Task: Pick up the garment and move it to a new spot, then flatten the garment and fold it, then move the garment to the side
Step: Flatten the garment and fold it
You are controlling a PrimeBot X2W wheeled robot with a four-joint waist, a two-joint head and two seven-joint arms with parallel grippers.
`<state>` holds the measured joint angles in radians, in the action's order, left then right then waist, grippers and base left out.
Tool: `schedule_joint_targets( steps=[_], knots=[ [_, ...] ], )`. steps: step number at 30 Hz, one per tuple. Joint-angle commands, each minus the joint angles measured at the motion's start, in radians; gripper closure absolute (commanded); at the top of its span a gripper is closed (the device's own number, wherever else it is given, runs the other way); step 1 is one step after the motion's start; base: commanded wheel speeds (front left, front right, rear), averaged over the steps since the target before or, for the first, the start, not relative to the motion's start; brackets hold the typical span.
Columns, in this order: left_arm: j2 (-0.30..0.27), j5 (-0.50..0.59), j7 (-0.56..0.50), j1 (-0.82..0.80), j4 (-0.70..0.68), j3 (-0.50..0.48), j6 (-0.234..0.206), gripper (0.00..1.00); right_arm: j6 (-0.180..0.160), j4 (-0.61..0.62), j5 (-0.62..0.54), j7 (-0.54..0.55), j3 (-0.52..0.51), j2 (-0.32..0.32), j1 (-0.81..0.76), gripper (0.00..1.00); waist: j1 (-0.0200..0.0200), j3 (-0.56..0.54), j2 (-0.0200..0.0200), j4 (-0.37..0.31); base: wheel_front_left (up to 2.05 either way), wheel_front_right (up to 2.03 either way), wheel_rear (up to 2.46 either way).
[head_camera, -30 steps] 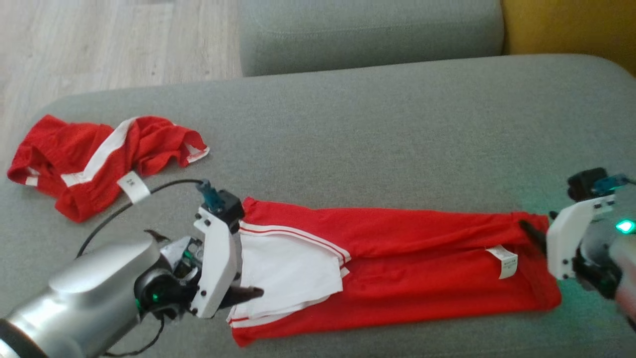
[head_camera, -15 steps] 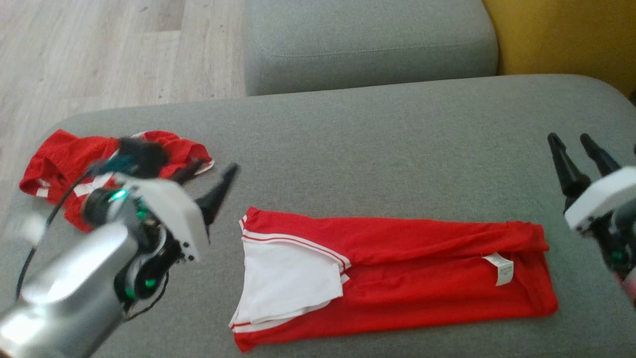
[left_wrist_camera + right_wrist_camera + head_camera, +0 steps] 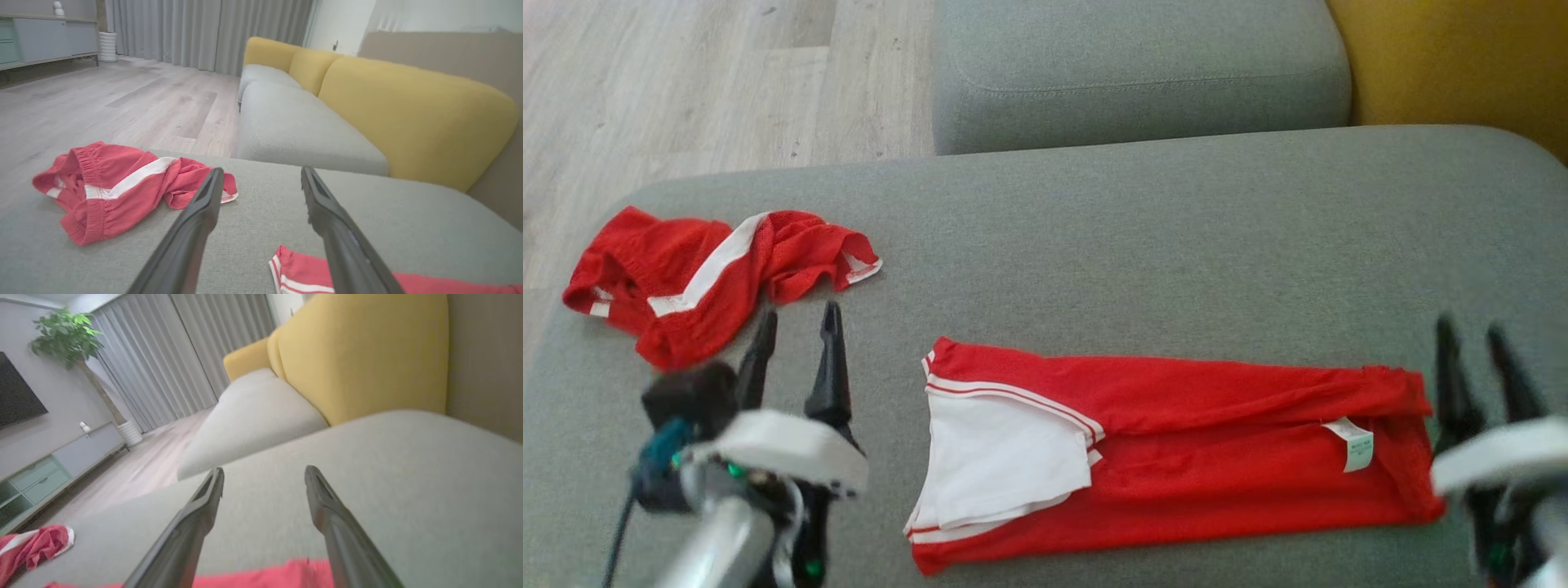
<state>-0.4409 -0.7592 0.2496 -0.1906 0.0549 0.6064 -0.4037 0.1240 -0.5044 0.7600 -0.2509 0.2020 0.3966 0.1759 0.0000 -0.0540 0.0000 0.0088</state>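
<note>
Left gripper (image 3: pixel 799 312): released, fingers spread, nothing between them; hangs over the near left of the grey cushion (image 3: pixel 1143 237). Right gripper (image 3: pixel 1470 327): released too, empty, at the near right edge.

Garment (image 3: pixel 1176 441): red with a white panel, folded into a long strip, flat on the cushion between the two grippers. Its right end lies just beside the right gripper.

Second red garment (image 3: pixel 711 278): crumpled, far left, just beyond the left gripper.

Wood floor (image 3: pixel 686 82) far left.
</note>
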Motion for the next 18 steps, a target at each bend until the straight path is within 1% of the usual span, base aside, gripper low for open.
schedule_joint_targets(
  steps=[1, 2, 5, 9, 13, 18],
  knots=[
    [0.003, 0.014, 0.012, -0.019, -0.040, -0.074, 0.004, 0.00, 0.007, 0.029, -0.017, -0.009, 0.000, 0.004, -0.013, 0.00, 0.0000, 0.002, 0.0000, 0.001, 0.00, 0.00, 0.00],
    [0.031, 0.044, 0.012, 0.018, -0.051, -0.107, 0.016, 0.00, 0.007, 0.034, -0.039, -0.002, -0.018, -0.016, -0.035, 0.00, 0.0000, 0.003, 0.0000, 0.000, 0.00, 0.00, 0.00],
    [0.095, 0.129, 0.012, 0.094, -0.054, -0.160, 0.063, 0.00, 0.007, 0.030, -0.101, 0.046, -0.065, -0.061, -0.072, 0.00, 0.0000, 0.007, 0.0000, 0.001, 0.00, 0.00, 0.00],
    [0.160, 0.201, 0.012, 0.133, -0.031, -0.213, 0.122, 0.00, 0.007, 0.033, -0.159, 0.105, -0.124, -0.101, -0.079, 0.00, 0.0000, 0.010, 0.0000, 0.003, 0.00, 0.00, 0.00],
    [0.203, 0.247, 0.012, 0.141, -0.003, -0.251, 0.173, 0.00, 0.007, 0.006, -0.204, 0.192, -0.176, -0.123, -0.049, 0.00, 0.0000, 0.015, 0.0000, 0.004, 0.00, 0.00, 0.00],
    [0.244, 0.286, 0.012, 0.141, 0.030, -0.287, 0.217, 0.00, 0.007, -0.060, -0.254, 0.302, -0.235, -0.136, 0.033, 0.00, 0.0000, 0.023, 0.0000, 0.007, 0.00, 0.00, 0.00]
  ],
)
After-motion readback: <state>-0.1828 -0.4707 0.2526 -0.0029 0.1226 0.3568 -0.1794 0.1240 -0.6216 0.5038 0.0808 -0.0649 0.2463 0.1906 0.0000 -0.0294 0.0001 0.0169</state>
